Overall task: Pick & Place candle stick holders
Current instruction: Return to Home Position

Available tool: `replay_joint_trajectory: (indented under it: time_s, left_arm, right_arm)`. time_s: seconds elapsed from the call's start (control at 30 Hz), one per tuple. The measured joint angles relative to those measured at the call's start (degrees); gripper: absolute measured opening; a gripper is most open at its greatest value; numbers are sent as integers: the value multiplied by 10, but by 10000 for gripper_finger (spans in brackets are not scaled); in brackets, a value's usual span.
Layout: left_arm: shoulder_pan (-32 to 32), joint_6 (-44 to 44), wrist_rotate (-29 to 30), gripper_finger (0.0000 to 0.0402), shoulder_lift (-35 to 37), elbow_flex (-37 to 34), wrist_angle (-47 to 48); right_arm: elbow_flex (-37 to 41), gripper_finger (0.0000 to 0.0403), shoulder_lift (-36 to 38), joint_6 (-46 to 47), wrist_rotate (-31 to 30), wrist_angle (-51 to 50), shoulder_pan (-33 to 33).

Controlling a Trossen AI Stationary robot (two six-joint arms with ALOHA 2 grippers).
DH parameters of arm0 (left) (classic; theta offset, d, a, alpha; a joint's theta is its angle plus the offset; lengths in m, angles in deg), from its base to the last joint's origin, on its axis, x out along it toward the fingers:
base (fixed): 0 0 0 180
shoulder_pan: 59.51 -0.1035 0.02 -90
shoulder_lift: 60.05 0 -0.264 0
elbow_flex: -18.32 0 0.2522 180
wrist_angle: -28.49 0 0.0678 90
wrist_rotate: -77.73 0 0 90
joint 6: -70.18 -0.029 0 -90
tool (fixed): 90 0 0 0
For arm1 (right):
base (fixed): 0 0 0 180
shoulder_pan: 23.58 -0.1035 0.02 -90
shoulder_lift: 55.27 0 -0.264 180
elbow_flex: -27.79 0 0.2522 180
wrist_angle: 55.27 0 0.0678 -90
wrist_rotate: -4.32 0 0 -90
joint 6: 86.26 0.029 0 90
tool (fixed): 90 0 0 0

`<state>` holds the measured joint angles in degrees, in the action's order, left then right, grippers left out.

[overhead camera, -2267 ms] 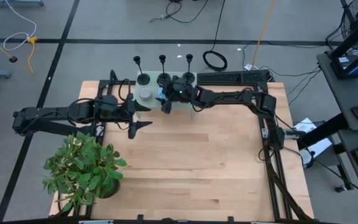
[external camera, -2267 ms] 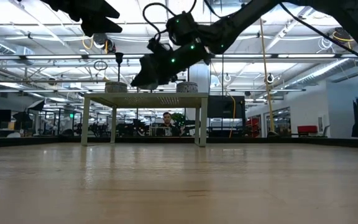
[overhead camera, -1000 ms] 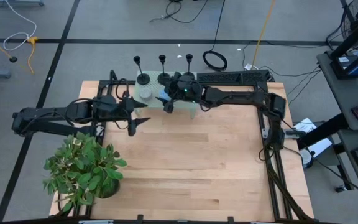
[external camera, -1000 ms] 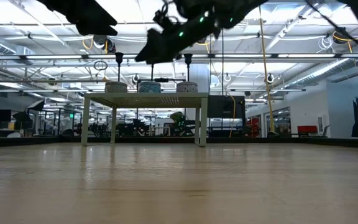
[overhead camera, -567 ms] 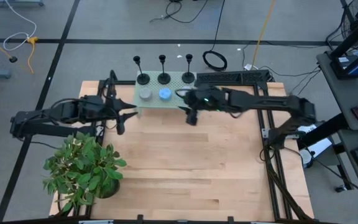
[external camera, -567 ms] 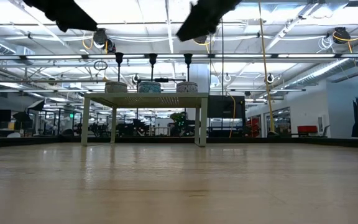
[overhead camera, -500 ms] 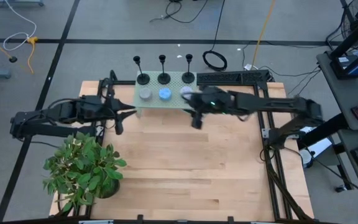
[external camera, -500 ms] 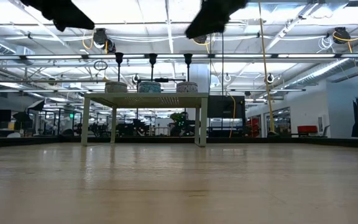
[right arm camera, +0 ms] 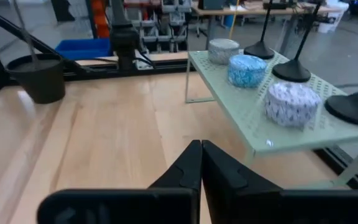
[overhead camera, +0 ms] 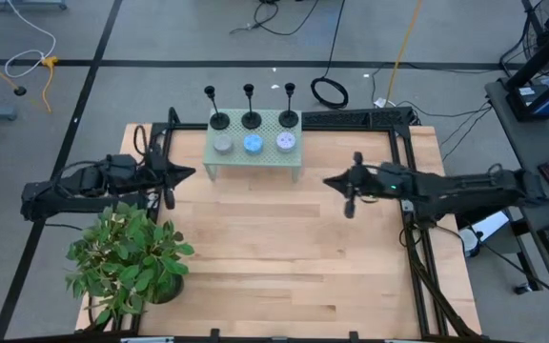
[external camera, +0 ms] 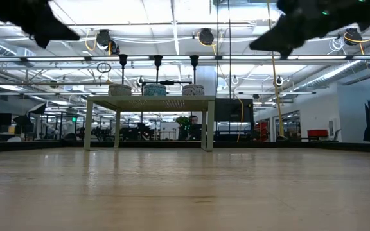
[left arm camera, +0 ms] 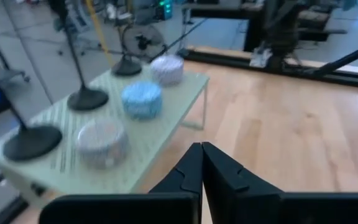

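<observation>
Table [overhead camera: 284, 257]: pale wood planks, rectangular. Potted plant [overhead camera: 127, 257]: leafy, well to the front-left of the shelf. Shelf [overhead camera: 255, 164]: pale green perforated top on thin legs.

Left gripper [overhead camera: 190, 172] hangs just left of the shelf, and right gripper [overhead camera: 330, 180] is off to its right. Both pairs of dark jaws are pressed together and hold nothing.

Three black candle stick holders [overhead camera: 252, 120], each with a disc base and thin stem, line the shelf's rear edge. Three round patterned candles [overhead camera: 253, 144] sit just in front of them.

A pale green shelf [external camera: 149, 98] stood at the wooden table's [external camera: 185, 192] far edge. Three candles [external camera: 154, 90] sat in a row on its top, three black candle stick holders [external camera: 158, 64] upright behind them. The left arm [external camera: 31, 16] and right arm [external camera: 313, 19] hung high above the table.
</observation>
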<state>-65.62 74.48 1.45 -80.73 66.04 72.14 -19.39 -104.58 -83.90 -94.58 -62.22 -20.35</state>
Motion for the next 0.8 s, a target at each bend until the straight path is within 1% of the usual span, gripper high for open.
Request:
replay_joint_trajectory:
  time_s: [0.1, 0.2, 0.23, 0.3, 0.4, 0.5, 0.6, 0.67, 0.73, 0.8]
  left_arm:
    - [0, 23, 34, 15, 33, -51, -12]
    - [0, 11, 50, 7, 64, -102, -62]
    - [0, 0, 40, 4, 72, -120, -89]
    - [0, -17, 1, 5, 82, -157, -144]
    - [0, -32, -39, 17, 85, -205, -222]
    - [0, -45, -43, 18, 85, -238, -267]
    - [0, -55, -42, 6, 84, -264, -302]
    - [0, -67, -44, 4, 85, -284, -348]
    - [0, -76, -51, 10, 85, -306, -387]
    - [0, -79, -52, 18, 85, -328, -419]
  right_arm:
    - [56, 1, 63, 0, 0, 8, 0]
    - [104, 1, 119, 0, 0, 28, 1]
    - [118, 1, 137, 0, 0, 34, 1]
    - [149, 1, 169, 0, 0, 40, 1]
    - [199, 1, 207, 0, 1, 67, 1]
    - [242, 1, 240, 0, 1, 107, 1]
    - [274, 1, 267, -1, 2, 137, 1]
    - [286, 1, 282, -13, 16, 145, 1]
    - [291, 1, 296, -22, 34, 148, 1]
    - [293, 1, 306, -23, 37, 147, 1]
